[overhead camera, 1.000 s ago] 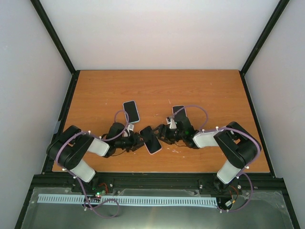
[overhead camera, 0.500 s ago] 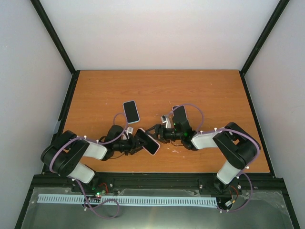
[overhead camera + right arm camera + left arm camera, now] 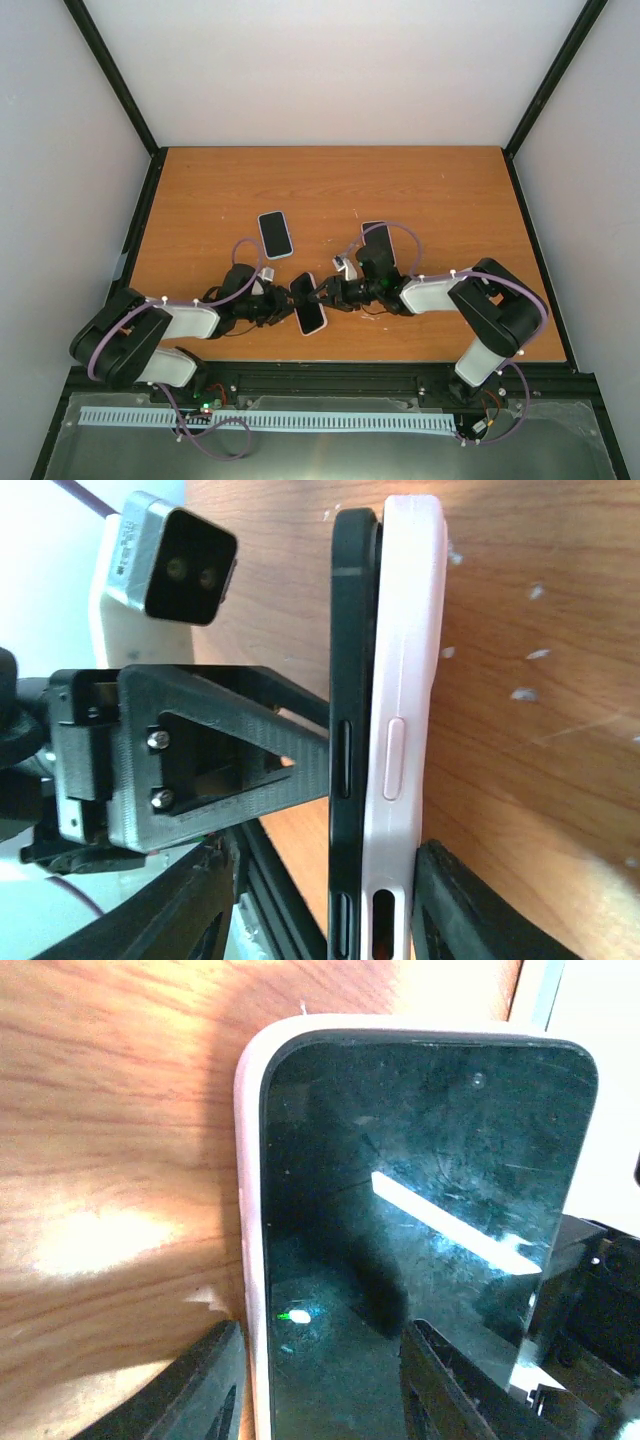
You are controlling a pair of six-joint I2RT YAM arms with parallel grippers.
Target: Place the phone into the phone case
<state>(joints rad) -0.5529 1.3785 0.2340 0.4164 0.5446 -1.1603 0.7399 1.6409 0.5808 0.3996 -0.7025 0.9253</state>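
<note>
**Phone [image 3: 348, 680] lying on the phone case [image 3: 408, 630], one long edge not yet pressed home**

The pair sits low on the desk [image 3: 450, 190], between the two arms. Seen edge-on from the right wrist, the black phone side stands proud of the pale case wall, while the left wrist view shows the rim wrapping the top corner and the opposite side. The left end effector [image 3: 320, 1335] is parted and clamps nothing, with one finger on the glass. The right end effector [image 3: 322, 850] is closing and straddles the pair, one finger against the case back and a gap on the phone side. The next move probably calls for a squeeze through the thickness at the proud edge, with the seated side pinned down. The front rail [image 3: 330, 375] is close. Two spare phones [image 3: 275, 234] [image 3: 377, 240] lie just beyond, and open desk lies farther back.
</note>
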